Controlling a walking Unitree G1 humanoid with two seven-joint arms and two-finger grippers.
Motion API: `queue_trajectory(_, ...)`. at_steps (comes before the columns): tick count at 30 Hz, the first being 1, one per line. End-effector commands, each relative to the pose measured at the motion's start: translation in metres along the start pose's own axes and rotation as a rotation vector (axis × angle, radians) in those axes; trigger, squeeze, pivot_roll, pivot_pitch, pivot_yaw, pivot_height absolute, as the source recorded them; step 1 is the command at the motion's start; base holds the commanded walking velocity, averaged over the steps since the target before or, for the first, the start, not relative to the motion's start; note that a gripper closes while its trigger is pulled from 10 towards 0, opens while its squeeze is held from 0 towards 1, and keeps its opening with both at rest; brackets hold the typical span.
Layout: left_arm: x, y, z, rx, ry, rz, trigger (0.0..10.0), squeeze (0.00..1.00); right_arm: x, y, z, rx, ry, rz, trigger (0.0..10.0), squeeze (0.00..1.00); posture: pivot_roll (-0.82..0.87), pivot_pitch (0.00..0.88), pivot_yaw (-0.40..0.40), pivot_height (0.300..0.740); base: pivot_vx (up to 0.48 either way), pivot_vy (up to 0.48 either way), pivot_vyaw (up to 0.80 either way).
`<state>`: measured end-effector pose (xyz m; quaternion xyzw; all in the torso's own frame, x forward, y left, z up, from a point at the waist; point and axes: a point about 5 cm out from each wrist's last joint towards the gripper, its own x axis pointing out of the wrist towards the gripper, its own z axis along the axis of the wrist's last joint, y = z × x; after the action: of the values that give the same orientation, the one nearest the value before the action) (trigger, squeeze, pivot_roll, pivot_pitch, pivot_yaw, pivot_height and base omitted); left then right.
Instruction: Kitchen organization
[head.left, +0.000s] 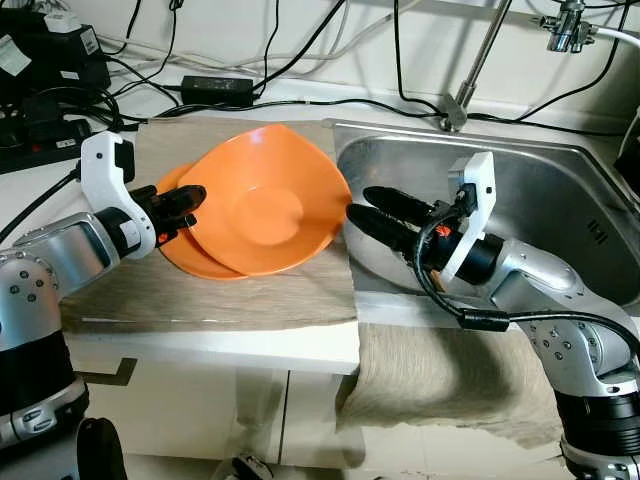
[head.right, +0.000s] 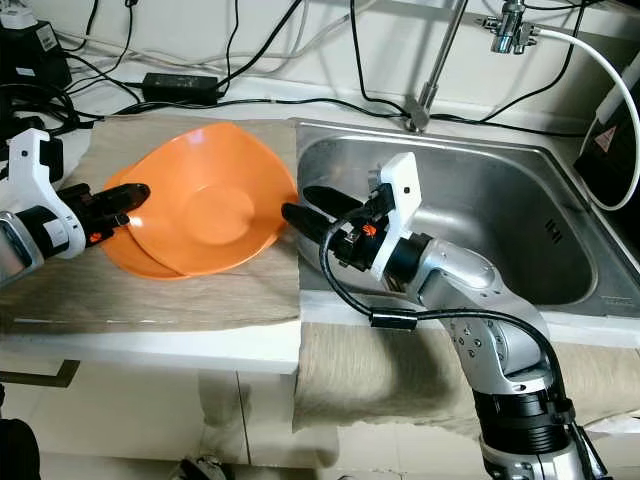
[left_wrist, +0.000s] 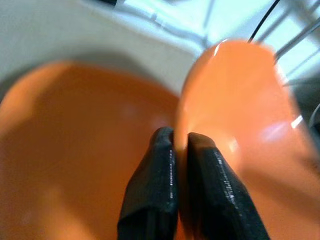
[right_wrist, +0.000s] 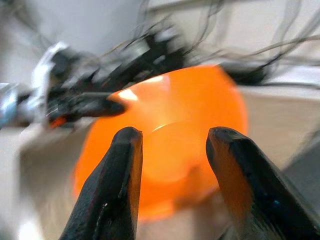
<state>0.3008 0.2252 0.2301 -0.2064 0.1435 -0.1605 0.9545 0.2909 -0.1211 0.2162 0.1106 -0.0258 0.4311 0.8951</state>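
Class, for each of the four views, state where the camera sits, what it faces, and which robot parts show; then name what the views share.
Left eye: head, looking down at counter, sink; both arms.
Right eye: same scene, same arms.
Left wrist: along left hand, shut on the tilted orange plate rim, second plate beneath.
Right wrist: between the open right hand fingers, facing the plate.
Shared: the orange plate.

One orange bowl is held tilted above another at nine o'clock. One steel sink (head.left: 560, 200) lies at three o'clock. Two grippers.
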Motion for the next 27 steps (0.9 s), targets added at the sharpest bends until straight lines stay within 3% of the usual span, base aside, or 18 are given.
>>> queue_trajectory(1, 0.001, -0.008, 0.008, 0.009, -0.054, -0.014, 0.0, 0.0, -0.003, -0.015, 0.01, 0.005, -0.041, -0.119, 10.0, 0.0, 0.02, 0.0, -0.062, 0.74, 0.0, 0.0, 0.0)
queue_trajectory(2, 0.001, -0.011, 0.013, -0.002, -0.089, -0.031, 0.0, 0.0, -0.002, -0.021, 0.01, 0.025, -0.045, -0.167, 10.0, 0.4, 0.02, 0.0, -0.062, 0.74, 0.0, 0.0, 0.0)
queue_trajectory(3, 0.001, -0.016, 0.017, -0.004, -0.124, -0.055, 0.0, 0.0, -0.002, -0.027, 0.01, 0.053, -0.052, -0.213, 10.0, 1.0, 0.02, 0.0, -0.063, 0.74, 0.0, 0.0, 0.0)
queue_trajectory(9, 0.003, -0.031, 0.026, -0.035, -0.19, -0.155, 0.0, 0.0, 0.002, -0.041, 0.015, 0.18, -0.14, -0.304, 10.0, 1.0, 0.02, 0.0, -0.063, 0.74, 0.0, 0.0, 0.0)
queue_trajectory(13, 0.003, -0.034, 0.027, -0.035, -0.2, -0.168, 0.0, 0.0, 0.004, -0.043, 0.015, 0.205, -0.138, -0.32, 10.0, 1.0, 0.02, 0.0, -0.064, 0.74, 0.0, 0.0, 0.0)
queue_trajectory(15, 0.002, -0.037, 0.029, -0.028, -0.211, -0.181, 0.0, 0.0, 0.006, -0.043, 0.013, 0.26, -0.131, -0.302, 10.0, 1.0, 0.02, 0.0, -0.065, 0.74, 0.0, 0.0, 0.0)
queue_trajectory(16, 0.002, -0.039, 0.029, -0.024, -0.215, -0.192, 0.0, 0.0, 0.007, -0.042, 0.013, 0.288, -0.127, -0.286, 10.0, 0.92, 0.02, 0.0, -0.065, 0.74, 0.0, 0.0, 0.0)
queue_trajectory(17, 0.001, -0.04, 0.03, -0.022, -0.217, -0.198, 0.0, 0.0, 0.008, -0.041, 0.012, 0.305, -0.124, -0.274, 10.0, 0.92, 0.02, 0.0, -0.066, 0.74, 0.0, 0.0, 0.0)
queue_trajectory(18, 0.001, -0.043, 0.029, -0.015, -0.218, -0.214, 0.0, 0.0, 0.01, -0.037, 0.011, 0.317, -0.119, -0.246, 10.0, 0.0, 0.02, 0.0, -0.066, 0.74, 0.0, 0.0, 0.0)
queue_trajectory(26, 0.001, -0.047, 0.029, 0.03, -0.228, -0.244, 0.0, 0.0, 0.011, -0.029, 0.002, 0.352, -0.052, -0.186, 10.0, 0.0, 0.02, 0.0, -0.065, 0.74, 0.0, 0.0, 0.0)
queue_trajectory(27, -0.001, -0.049, 0.03, 0.045, -0.235, -0.261, 0.0, 0.0, 0.009, -0.029, -0.003, 0.354, -0.017, -0.192, 3.3, 0.0, 0.02, 0.0, -0.065, 0.74, 0.0, 0.0, 0.0)
